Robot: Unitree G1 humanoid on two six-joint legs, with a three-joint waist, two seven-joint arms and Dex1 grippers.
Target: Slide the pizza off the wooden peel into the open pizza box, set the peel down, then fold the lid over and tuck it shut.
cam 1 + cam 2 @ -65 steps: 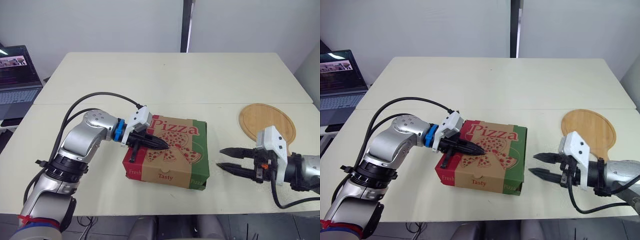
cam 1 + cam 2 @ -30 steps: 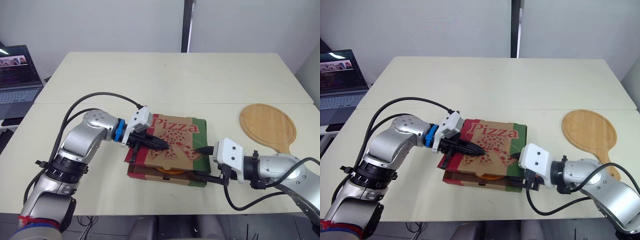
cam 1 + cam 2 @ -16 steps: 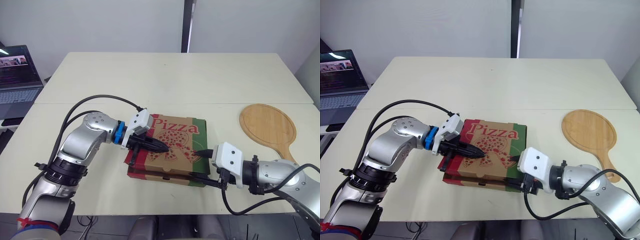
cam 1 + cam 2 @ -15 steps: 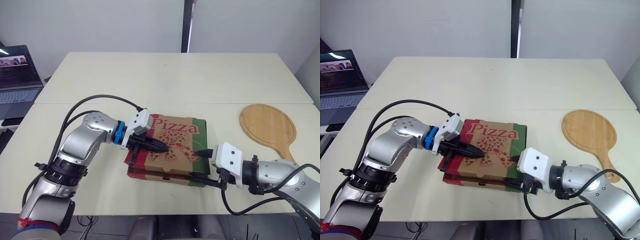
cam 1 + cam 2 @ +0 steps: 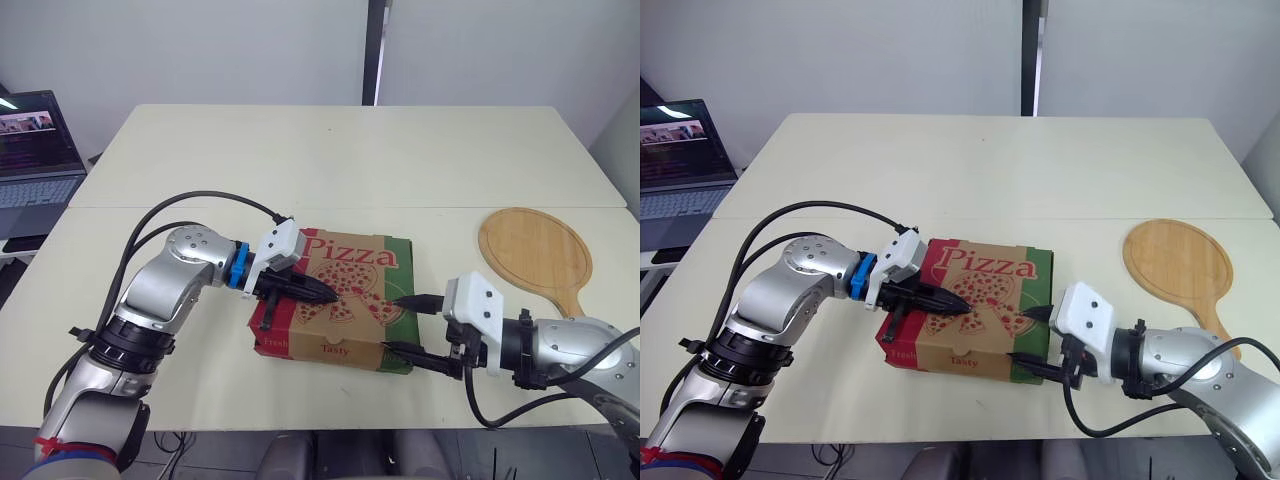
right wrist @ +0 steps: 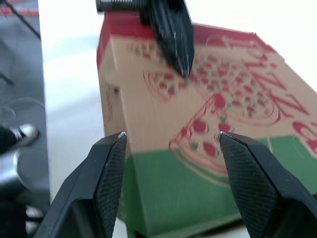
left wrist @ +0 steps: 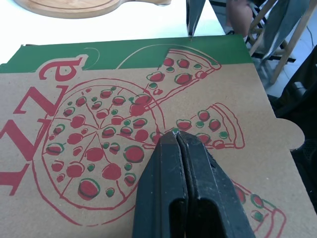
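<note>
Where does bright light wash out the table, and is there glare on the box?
Right wrist view: the table beside the pizza box is blown out white. Left wrist view: likewise near the peel. Left eye view: even light, no glare on the box.

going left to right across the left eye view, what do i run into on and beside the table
laptop → pizza box → right hand, open at the box's right edge → wooden peel. The left hand lies over the box lid, so it is left out of the order.
</note>
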